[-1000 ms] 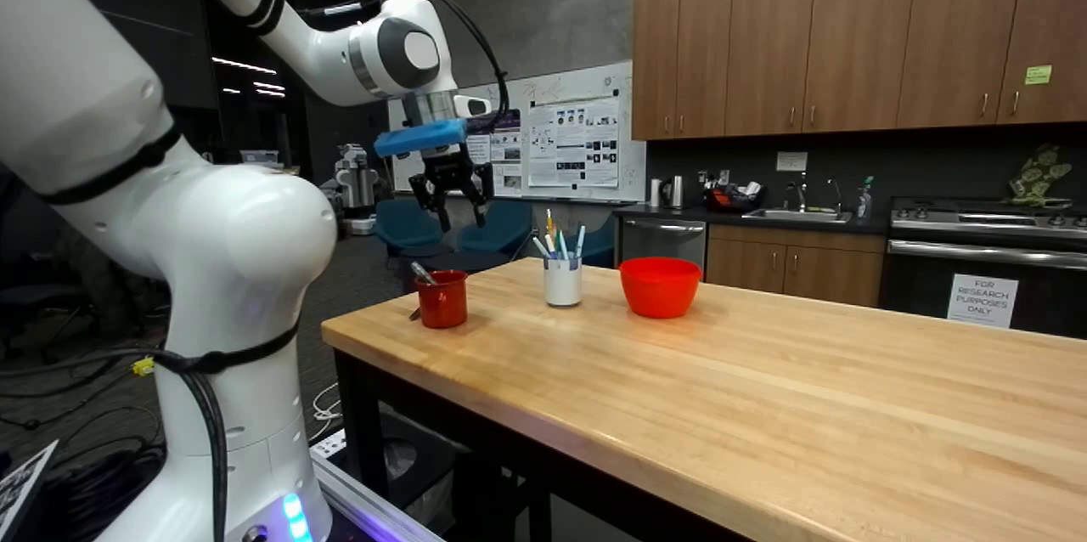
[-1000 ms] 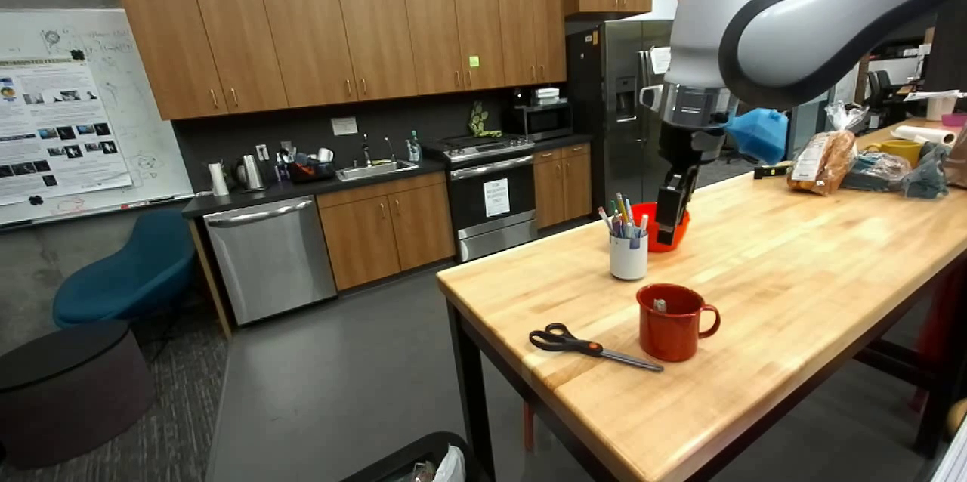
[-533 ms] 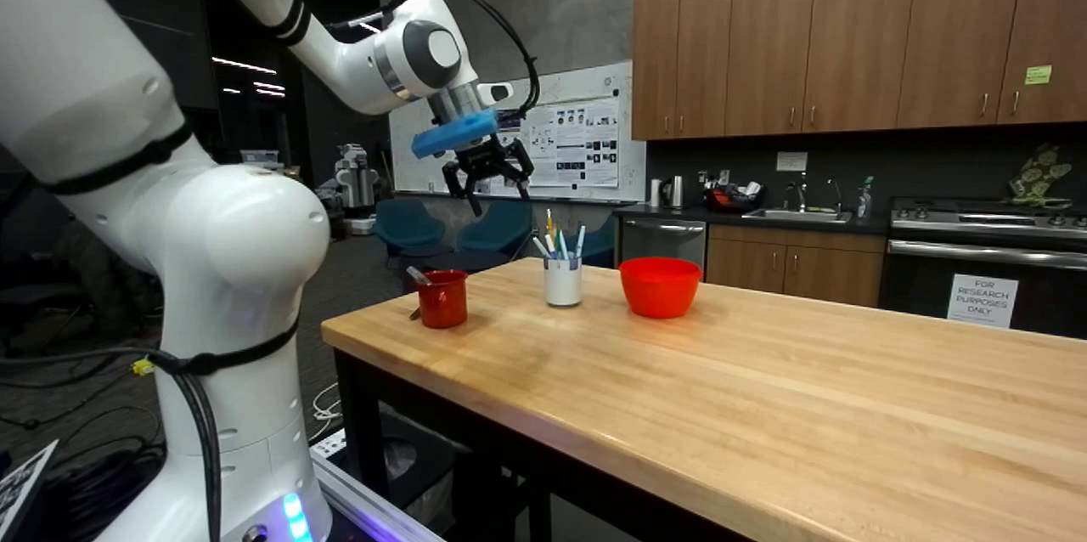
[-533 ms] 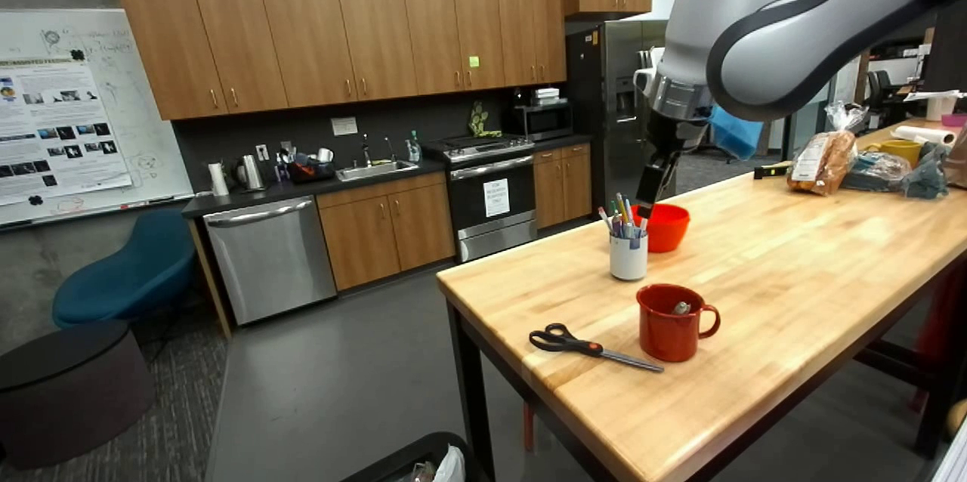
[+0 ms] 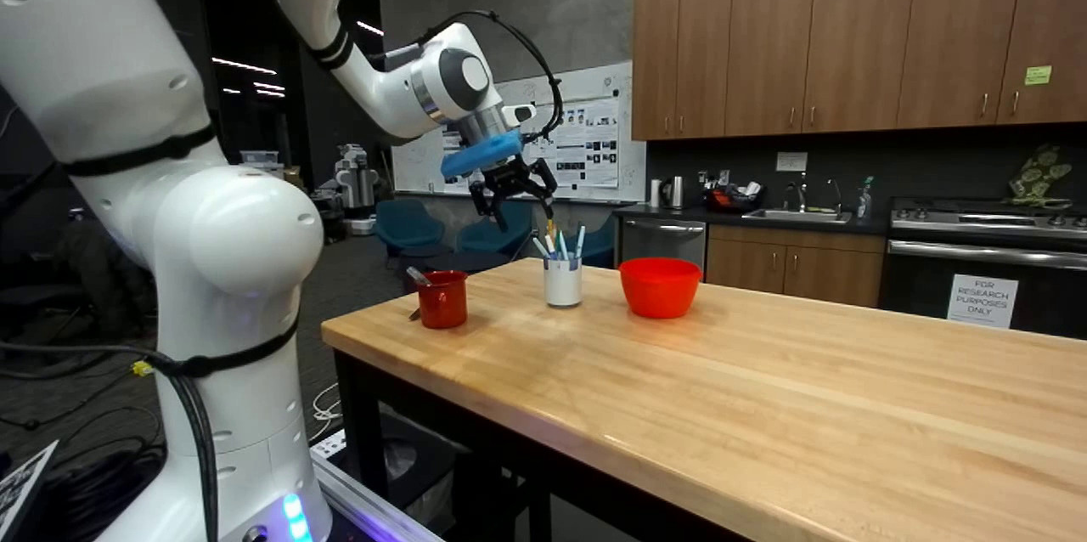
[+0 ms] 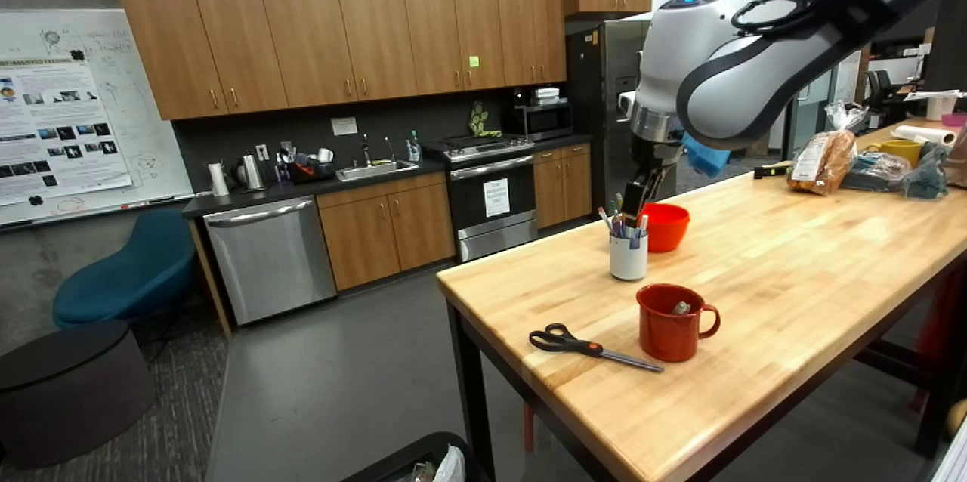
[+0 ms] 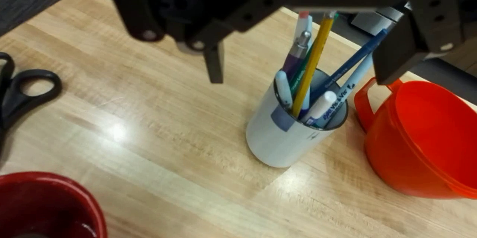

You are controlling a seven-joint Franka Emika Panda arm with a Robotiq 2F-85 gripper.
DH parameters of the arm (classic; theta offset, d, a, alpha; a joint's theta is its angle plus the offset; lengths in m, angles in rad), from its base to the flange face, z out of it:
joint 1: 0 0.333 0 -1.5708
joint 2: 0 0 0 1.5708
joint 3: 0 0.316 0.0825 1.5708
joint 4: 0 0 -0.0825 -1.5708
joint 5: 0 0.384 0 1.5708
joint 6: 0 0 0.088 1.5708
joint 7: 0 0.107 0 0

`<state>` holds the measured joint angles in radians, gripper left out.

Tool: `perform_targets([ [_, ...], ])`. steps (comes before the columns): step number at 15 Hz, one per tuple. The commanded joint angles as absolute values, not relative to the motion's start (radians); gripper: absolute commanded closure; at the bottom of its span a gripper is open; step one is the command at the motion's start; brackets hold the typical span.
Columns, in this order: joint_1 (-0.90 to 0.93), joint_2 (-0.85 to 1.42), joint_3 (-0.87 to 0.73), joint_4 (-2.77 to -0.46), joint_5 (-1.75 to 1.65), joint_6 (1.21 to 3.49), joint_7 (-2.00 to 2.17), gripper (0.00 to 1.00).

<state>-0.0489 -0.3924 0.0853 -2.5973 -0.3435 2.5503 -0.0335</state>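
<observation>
My gripper [image 7: 300, 77] stands open, nothing between its pads, above the white cup [image 7: 275, 137] of pens. Within the jaw opening, in the wrist view, appear a yellow pencil [image 7: 313, 62], a blue pen [image 7: 350, 64] and a white-capped marker [image 7: 324, 102]. The right fingertip overlaps the blue pen's end; contact cannot be told. In both exterior views the gripper [image 5: 525, 219] hangs by the tops of the pens, over the cup [image 6: 628, 259]. A red mug [image 6: 668, 327] with a silvery-ended item inside stands nearer the table corner. Black scissors [image 6: 574, 342] lie beside it.
An orange-red bowl [image 5: 661, 287] with a handle sits close beside the pen cup. Farther along the wooden table [image 6: 755, 270] lie a bread bag [image 6: 823, 161] and other bagged goods. A bin [image 6: 423, 459] stands on the floor below the table's end.
The gripper has moved from near the mug toward the pen cup, and its fingers have spread wider. The item in the mug has shifted its lean. Cup, bowl and scissors stayed put.
</observation>
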Motion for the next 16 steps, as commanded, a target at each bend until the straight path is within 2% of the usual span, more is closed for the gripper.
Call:
perform_targets([
  [1,-0.091,-0.302,0.108,-2.535,-0.421,2.567,0.042,0.0],
  [8,-0.124,-0.201,0.084,-2.467,-0.524,2.557,0.129,0.0],
  [9,-0.124,-0.189,0.079,-2.461,-0.53,2.557,0.135,0.08],
  [10,-0.123,-0.178,0.075,-2.457,-0.533,2.556,0.141,0.27],
  [12,-0.115,-0.165,0.065,-2.452,-0.529,2.551,0.14,0.39],
  [16,-0.102,-0.165,0.059,-2.459,-0.511,2.543,0.138,0.72],
])
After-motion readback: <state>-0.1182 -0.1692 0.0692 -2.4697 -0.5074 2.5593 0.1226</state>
